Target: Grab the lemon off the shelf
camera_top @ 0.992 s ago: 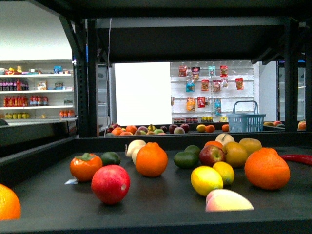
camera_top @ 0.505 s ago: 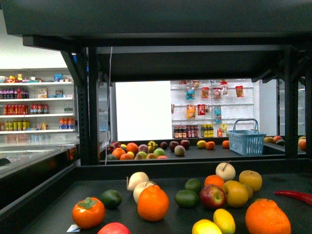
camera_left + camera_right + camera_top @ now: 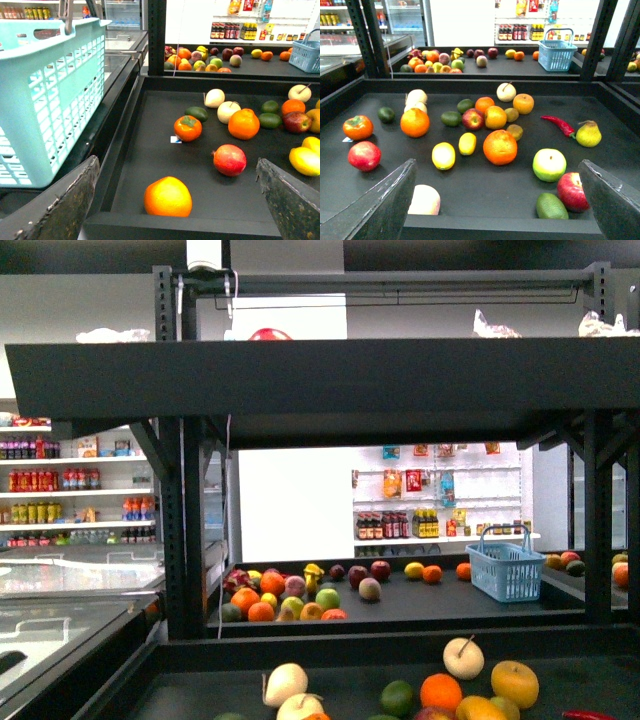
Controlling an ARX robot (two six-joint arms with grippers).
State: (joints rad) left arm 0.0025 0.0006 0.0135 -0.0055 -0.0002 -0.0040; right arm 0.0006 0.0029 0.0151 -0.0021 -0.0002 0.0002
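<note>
While both arms hang before the shelf (image 3: 300,380), neither one carries anything. The left gripper (image 3: 177,162) has its fingers spread wide with nothing between them. It faces the left end of the tray (image 3: 485,192), where an orange (image 3: 168,196) sits close to the front rim and a pomegranate (image 3: 229,160) lies a little further in. A teal basket (image 3: 50,100) is just beside that end of the shelf, outside the tray. The right gripper (image 3: 497,162) is spread just as wide and just as empty, looking over the middle of the tray. The lemons are there: a big lemon (image 3: 443,155) and a small lemon (image 3: 467,143) lie side by side, almost touching, on the tray floor toward the front. A large tangerine (image 3: 500,146) sits just beside the small lemon. Further along lie a chili (image 3: 559,125), a pear (image 3: 588,134) and a green apple (image 3: 549,164). Neither gripper touches a lemon.
</note>
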